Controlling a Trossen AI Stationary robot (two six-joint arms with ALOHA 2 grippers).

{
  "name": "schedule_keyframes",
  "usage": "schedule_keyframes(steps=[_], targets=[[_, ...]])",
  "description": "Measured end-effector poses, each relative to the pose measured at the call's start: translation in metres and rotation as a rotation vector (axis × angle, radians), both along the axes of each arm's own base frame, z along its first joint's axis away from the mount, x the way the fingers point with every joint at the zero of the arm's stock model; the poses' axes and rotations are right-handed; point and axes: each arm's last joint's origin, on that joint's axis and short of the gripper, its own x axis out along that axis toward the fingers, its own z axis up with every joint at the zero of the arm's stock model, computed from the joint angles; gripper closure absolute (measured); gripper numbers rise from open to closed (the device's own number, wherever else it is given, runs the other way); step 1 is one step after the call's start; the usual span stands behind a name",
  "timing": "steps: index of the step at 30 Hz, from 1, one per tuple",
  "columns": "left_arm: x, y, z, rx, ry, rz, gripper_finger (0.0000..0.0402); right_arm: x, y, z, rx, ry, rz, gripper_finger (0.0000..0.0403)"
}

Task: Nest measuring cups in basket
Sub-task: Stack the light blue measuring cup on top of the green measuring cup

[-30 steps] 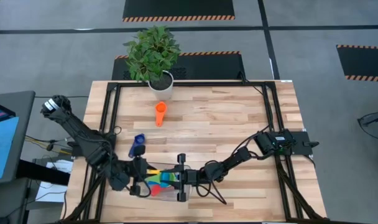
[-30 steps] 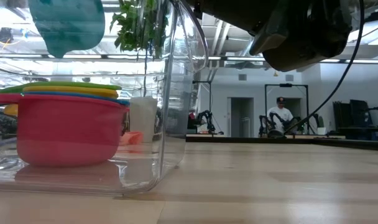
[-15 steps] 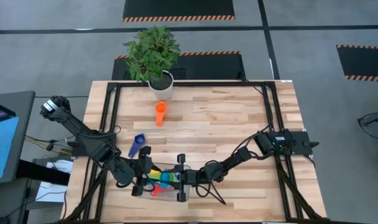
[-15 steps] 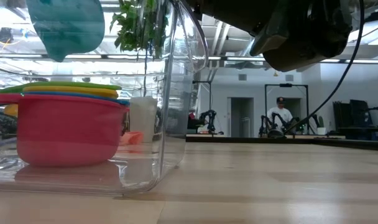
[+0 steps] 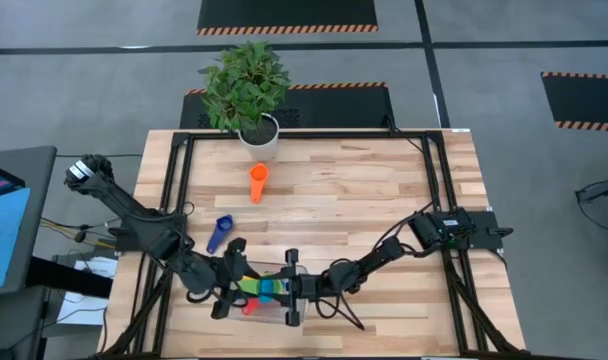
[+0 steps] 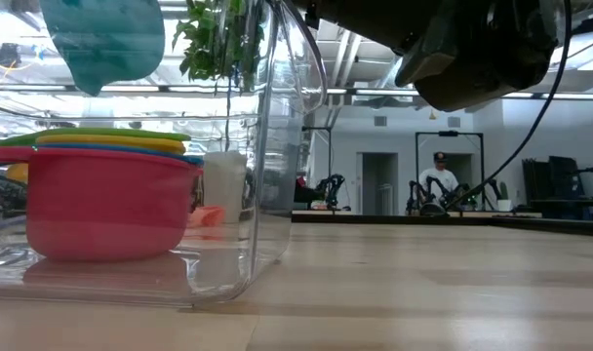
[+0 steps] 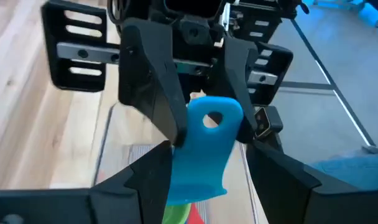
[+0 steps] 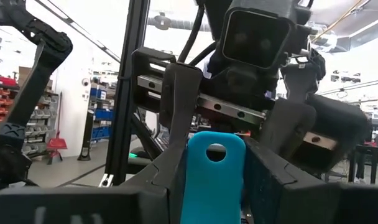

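The left pincer (image 5: pixel 227 283) had opened about halfway and was moving in to take the light blue cup (image 7: pixel 204 149), whose handle the right pincer (image 5: pixel 291 287) gripped above the basket (image 6: pixel 277 175) at the near edge of the bench (image 5: pixel 364 190). The hand-over was not yet complete; once it was, lowering this cup onto the nested stack (image 6: pixel 106 200) in the basket probably came next. An orange cup (image 5: pixel 258 182) and a dark blue cup (image 5: pixel 220 233) lay farther back on the bench, not yet nested. No writing or brand was readable.
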Motion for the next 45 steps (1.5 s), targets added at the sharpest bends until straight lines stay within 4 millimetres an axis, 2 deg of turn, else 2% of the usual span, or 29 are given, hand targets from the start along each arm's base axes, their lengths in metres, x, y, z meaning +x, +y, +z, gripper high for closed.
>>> schedule_keyframes(steps=[7,12,23,28,35,45], targets=[[0.023,-0.008,-0.029,0.016,0.083,-0.027,0.0206,0.000,0.001,-0.002,-0.003,0.009,0.010,0.0265],[0.032,-0.005,-0.033,0.005,0.086,-0.013,0.0207,0.000,0.001,-0.002,0.001,0.011,0.004,0.0262],[0.024,0.002,-0.027,0.025,0.100,-0.002,0.0241,-0.001,0.003,-0.001,0.014,0.014,-0.005,0.0261],[0.021,0.001,-0.029,0.013,0.138,0.010,0.0242,0.001,0.002,-0.004,0.021,0.040,0.001,0.0251],[0.015,0.003,-0.029,0.010,0.186,0.013,0.0242,0.003,0.002,-0.007,0.057,0.085,0.028,0.0263],[0.012,0.005,-0.030,0.020,0.206,0.008,0.0243,0.004,0.007,-0.013,0.129,0.166,0.068,0.0253]])
